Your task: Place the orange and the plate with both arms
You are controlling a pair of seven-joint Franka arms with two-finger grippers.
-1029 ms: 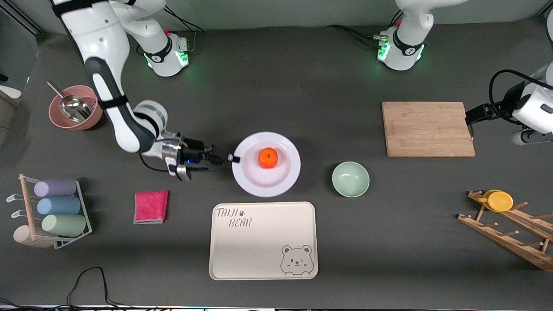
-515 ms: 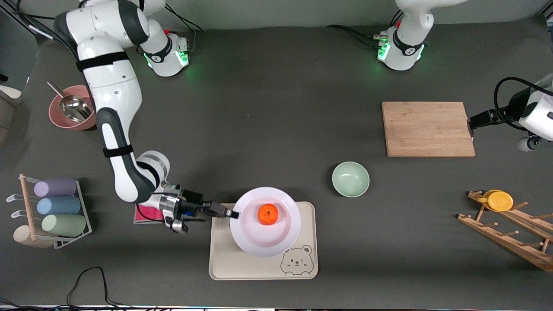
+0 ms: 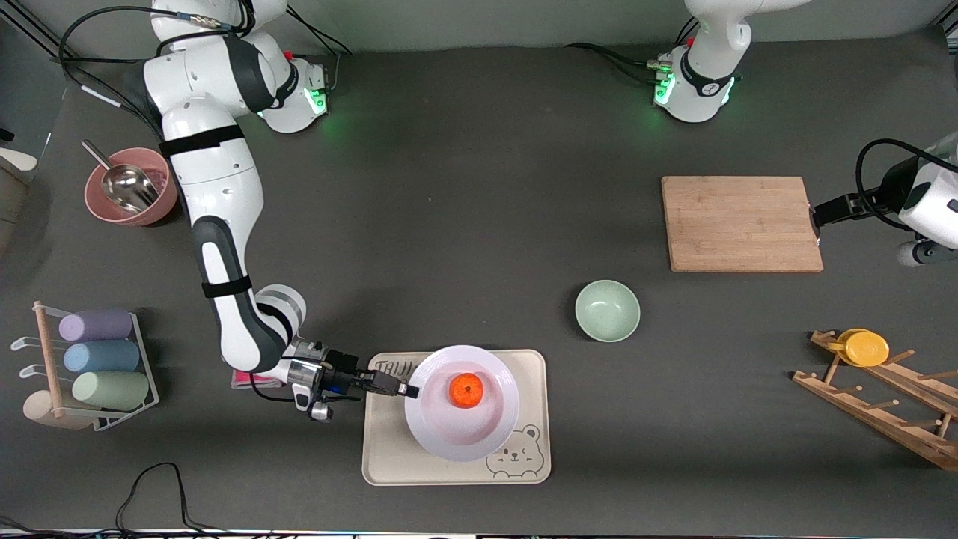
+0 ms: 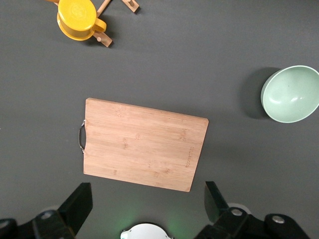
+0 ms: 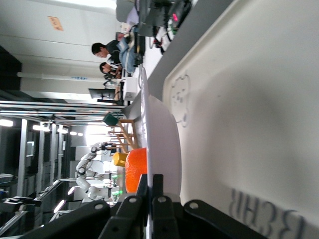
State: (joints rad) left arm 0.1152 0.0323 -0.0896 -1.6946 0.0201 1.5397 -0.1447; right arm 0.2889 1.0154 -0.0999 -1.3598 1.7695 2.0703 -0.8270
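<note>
I have the orange (image 3: 468, 390) sitting in the well of the white plate (image 3: 494, 427), and the plate is over the beige bear tray (image 3: 389, 457), which lies nearer the front camera than the pale-green bowl (image 3: 607, 311); the right end effector (image 3: 408, 389) is clamped on the plate's rim at the side toward the right arm's end of the table; from the right wrist view the plate (image 5: 167, 149) looks lifted clear of the tray (image 5: 259, 99) along most of its edge, though I cannot tell whether its underside touches anywhere; my judgement is that the step in hand is setting it down, so I would lower it level and slowly so the orange (image 5: 135, 169) does not roll, and let go only once the base is flat on the tray; the left end effector (image 4: 144, 209) waits with its fingers spread wide and nothing between them, over the table at the edge of the bamboo cutting board (image 4: 144, 149); the table (image 3: 479, 187) is dark grey and matte; in the right wrist view I can see people seated at desks under ceiling lights.
</note>
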